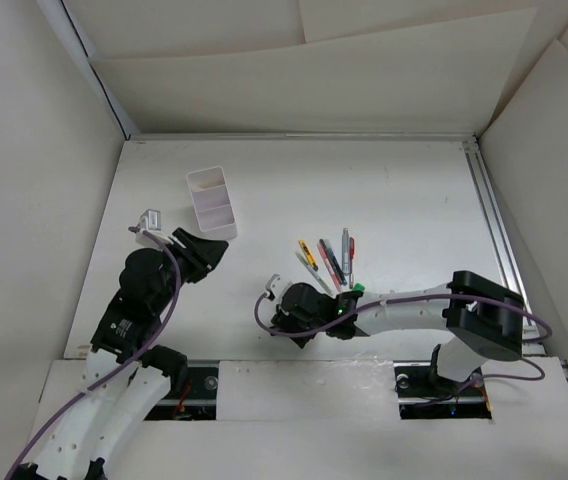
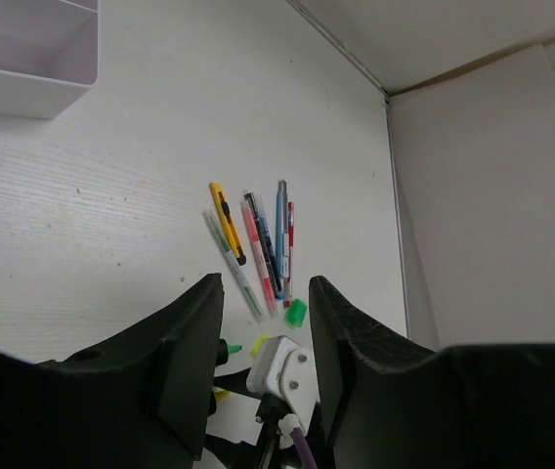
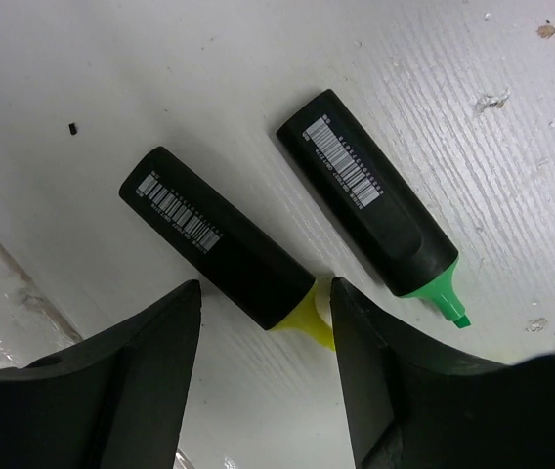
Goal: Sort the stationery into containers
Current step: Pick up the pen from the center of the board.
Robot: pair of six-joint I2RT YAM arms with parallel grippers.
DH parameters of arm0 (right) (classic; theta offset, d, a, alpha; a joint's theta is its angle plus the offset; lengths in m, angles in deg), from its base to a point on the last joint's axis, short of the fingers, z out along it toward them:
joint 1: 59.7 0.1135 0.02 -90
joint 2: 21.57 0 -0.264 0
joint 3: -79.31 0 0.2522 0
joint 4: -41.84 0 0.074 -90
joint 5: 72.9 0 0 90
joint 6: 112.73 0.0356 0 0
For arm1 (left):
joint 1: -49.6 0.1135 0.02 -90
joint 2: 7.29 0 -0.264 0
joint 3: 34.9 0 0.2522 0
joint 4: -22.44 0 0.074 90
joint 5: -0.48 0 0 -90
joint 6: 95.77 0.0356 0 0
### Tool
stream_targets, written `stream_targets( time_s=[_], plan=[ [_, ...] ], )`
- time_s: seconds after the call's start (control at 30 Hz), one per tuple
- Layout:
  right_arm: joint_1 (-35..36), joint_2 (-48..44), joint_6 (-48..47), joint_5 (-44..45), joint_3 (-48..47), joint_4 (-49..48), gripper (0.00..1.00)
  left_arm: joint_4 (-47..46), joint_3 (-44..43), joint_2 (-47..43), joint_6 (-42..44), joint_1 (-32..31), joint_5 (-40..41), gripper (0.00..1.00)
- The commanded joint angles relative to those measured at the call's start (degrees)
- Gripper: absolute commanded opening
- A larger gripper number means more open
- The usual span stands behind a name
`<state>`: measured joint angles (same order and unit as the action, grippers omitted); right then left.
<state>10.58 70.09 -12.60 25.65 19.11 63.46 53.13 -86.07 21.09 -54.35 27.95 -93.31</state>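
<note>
Two stubby black highlighters lie side by side on the table in the right wrist view, one with a yellow tip point(image 3: 224, 254) and one with a green tip point(image 3: 375, 200). My right gripper point(image 3: 263, 313) hangs open just over them, its jaws on either side of the yellow tip, holding nothing. A fan of thin pens point(image 1: 329, 258) lies right of centre, with a green cap point(image 2: 296, 313) near their lower ends. The white three-compartment container point(image 1: 212, 203) stands at the back left. My left gripper point(image 2: 265, 293) is open and empty, in front of the container and pointing toward the pens.
The right arm's wrist point(image 1: 304, 308) reaches leftward low across the table's front, covering the highlighters from above. A metal rail point(image 1: 494, 230) runs along the right side. White walls enclose the table at the back and on both sides.
</note>
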Motion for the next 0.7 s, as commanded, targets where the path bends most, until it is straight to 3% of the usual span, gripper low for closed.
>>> stream_targets(
  time_s=[0.0,0.1,0.17,0.43,0.67],
  plan=[
    [-0.32,0.28,0.59,-0.64,0.29,-3.46,0.61,-1.81,-1.44,-0.08,0.41,0.2,0.19,0.36],
    [-0.32,0.28,0.59,-1.17,0.82,-4.86,0.59,-1.81,-1.44,0.53,0.41,0.2,0.19,0.36],
    [-0.32,1.41,1.11,-1.7,0.82,-4.87,0.47,-1.81,-1.44,0.53,0.41,0.2,0.19,0.36],
    [-0.32,-1.21,1.73,-1.18,2.05,-5.48,0.3,1.27,-1.44,-0.08,1.47,0.2,2.03,0.36],
    [-0.32,-9.73,2.79,0.75,2.58,-4.88,0.22,1.27,0.4,-0.61,0.94,0.2,-1.39,0.46]
  ],
)
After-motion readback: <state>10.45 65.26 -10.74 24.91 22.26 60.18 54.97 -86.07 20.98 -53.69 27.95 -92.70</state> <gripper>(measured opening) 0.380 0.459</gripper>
